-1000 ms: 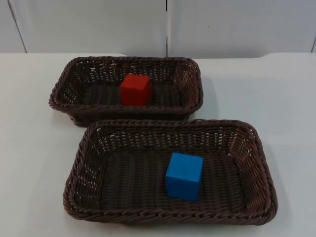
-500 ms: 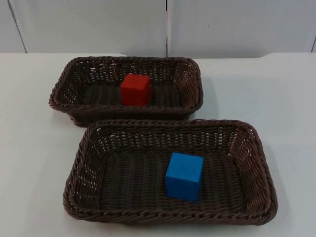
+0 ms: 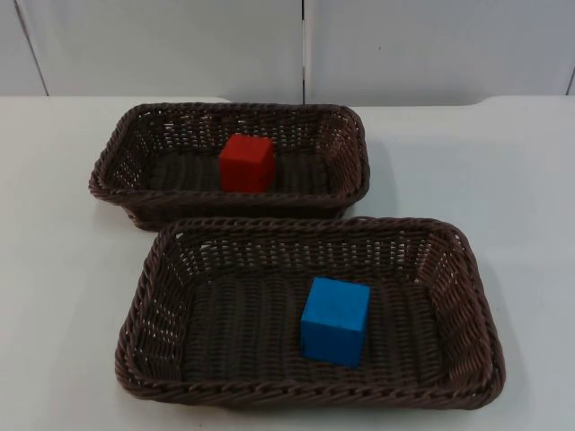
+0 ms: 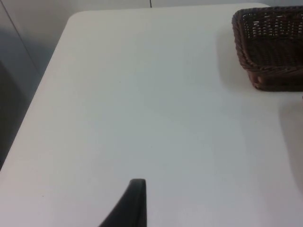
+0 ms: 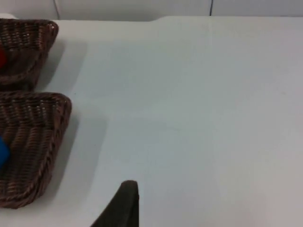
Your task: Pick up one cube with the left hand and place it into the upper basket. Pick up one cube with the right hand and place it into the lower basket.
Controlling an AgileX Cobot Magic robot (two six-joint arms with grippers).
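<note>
On the white table (image 3: 63, 269), a red cube (image 3: 246, 163) is sitting inside the upper wicker basket (image 3: 346, 184) and a blue cube (image 3: 335, 320) is resting on the floor of the lower wicker basket (image 3: 467, 296), right of its centre. Both cubes are lying where the task wants them, so the work looks complete. The left gripper (image 4: 135, 201) is hanging over bare table well to the left of the baskets, with a corner of one basket (image 4: 270, 47) at the edge of its view. The right gripper (image 5: 125, 201) is hanging over bare table to the baskets' right, near the lower basket's corner (image 5: 52, 137). Whether either pair of jaws is apart or together cannot be told, as one fingertip of each is showing. Judged from this, the step in hand is parking: both arms are best kept clear of the rims so that neither basket gets nudged.
</note>
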